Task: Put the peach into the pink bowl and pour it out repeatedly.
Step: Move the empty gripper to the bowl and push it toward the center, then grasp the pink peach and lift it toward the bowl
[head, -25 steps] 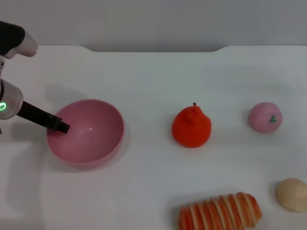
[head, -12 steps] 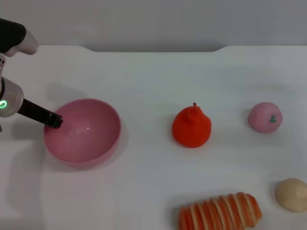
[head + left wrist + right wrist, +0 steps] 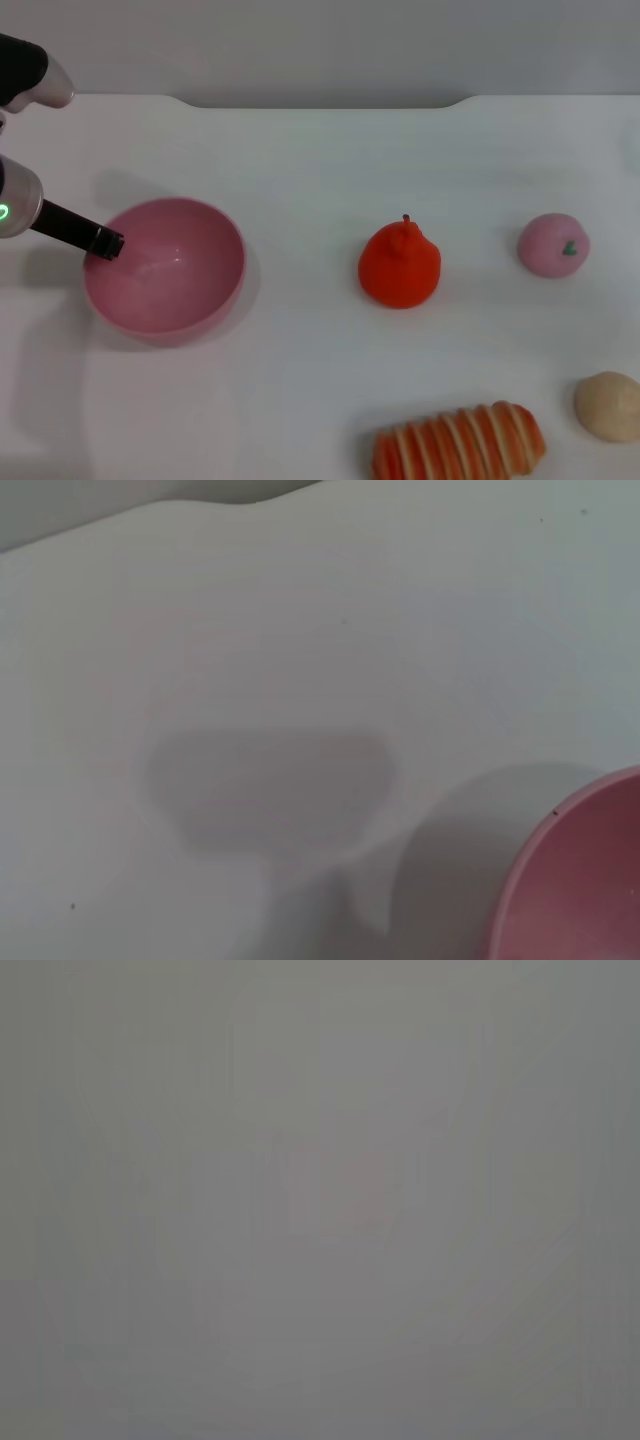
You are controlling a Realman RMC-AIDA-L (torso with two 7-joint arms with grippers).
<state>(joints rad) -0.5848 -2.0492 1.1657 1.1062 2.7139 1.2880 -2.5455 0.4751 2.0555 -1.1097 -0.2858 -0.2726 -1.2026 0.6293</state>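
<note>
The pink bowl [image 3: 170,270] stands upright and empty at the left of the white table; part of its rim [image 3: 580,880] shows in the left wrist view. My left gripper [image 3: 105,243] reaches in from the left and grips the bowl's left rim with its dark fingers. The peach [image 3: 553,244], pale pink with a small green mark, lies on the table far to the right, apart from the bowl. The right gripper does not show in the head view, and the right wrist view is plain grey.
An orange-red pear-shaped fruit [image 3: 399,264] stands mid-table between bowl and peach. A striped orange and cream loaf [image 3: 460,442] lies at the front edge, with a beige ball [image 3: 607,405] at the front right. The table's back edge [image 3: 320,100] runs behind.
The left gripper has drawn back to the left, and the pink bowl has slid a little left with it. The fruits have not moved.
</note>
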